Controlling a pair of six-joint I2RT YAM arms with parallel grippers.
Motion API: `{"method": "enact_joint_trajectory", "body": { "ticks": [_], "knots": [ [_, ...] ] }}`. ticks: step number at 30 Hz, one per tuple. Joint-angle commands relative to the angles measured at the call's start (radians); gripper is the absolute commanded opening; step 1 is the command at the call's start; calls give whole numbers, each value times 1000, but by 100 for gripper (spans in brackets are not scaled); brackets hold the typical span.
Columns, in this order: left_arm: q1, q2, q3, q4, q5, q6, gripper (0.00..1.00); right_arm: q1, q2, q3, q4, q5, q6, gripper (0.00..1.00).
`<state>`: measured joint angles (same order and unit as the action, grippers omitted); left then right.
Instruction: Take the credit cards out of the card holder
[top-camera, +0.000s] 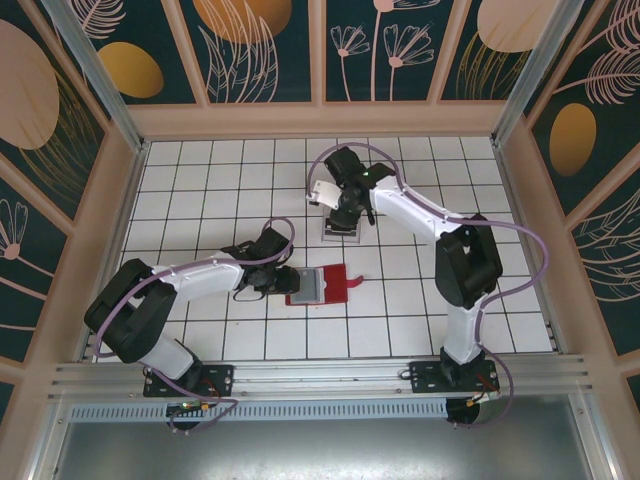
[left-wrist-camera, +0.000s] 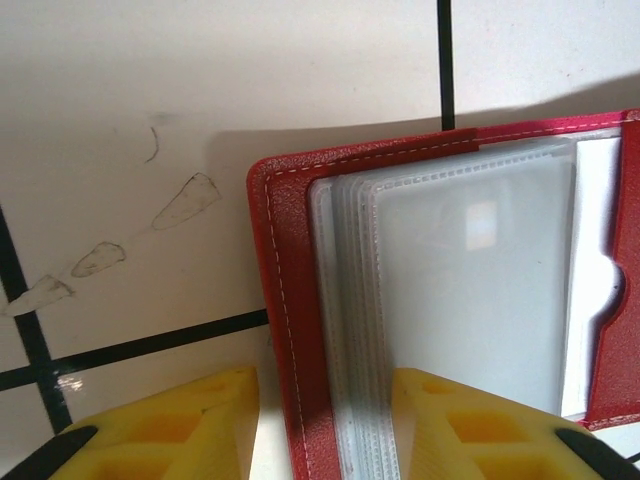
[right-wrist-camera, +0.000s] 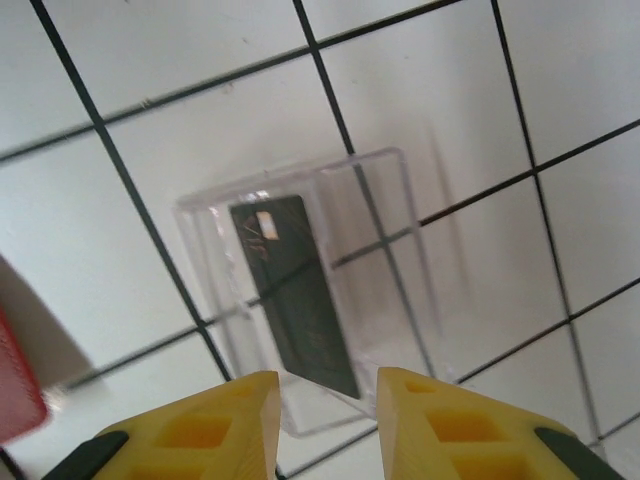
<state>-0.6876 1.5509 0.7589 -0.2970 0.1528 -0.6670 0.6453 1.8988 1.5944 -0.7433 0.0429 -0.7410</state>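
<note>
The red card holder (top-camera: 337, 283) lies open on the tiled floor, its grey inside up. In the left wrist view its red stitched edge (left-wrist-camera: 285, 300) and a stack of clear sleeves (left-wrist-camera: 470, 290) fill the right half. My left gripper (left-wrist-camera: 325, 382) straddles that edge with a thin gap at the left finger, so it is open; from above it sits at the holder's left side (top-camera: 288, 280). One dark credit card (right-wrist-camera: 295, 290) lies slanted in the clear plastic box (right-wrist-camera: 420, 260). My right gripper (right-wrist-camera: 328, 385) hovers open well above it, holding nothing.
The clear box (top-camera: 340, 232) stands one tile behind the holder, under the right gripper (top-camera: 345, 215). A corner of the red holder (right-wrist-camera: 15, 395) shows at the right wrist view's left edge. White tiles spread all round, and wooden walls fence the floor.
</note>
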Motion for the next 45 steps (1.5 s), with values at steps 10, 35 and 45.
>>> {"method": "enact_joint_trajectory", "body": {
  "ticks": [10, 35, 45],
  "knots": [
    [-2, -70, 59, -126, -73, 35, 43, 84, -200, -221, 260, -149, 687, 28],
    [214, -219, -41, -122, -73, 101, 51, 163, -205, -488, 494, -515, 1553, 31],
    [220, -343, -37, -179, -252, 102, 50, 219, -74, -453, 512, -524, 1580, 33]
  ]
}}
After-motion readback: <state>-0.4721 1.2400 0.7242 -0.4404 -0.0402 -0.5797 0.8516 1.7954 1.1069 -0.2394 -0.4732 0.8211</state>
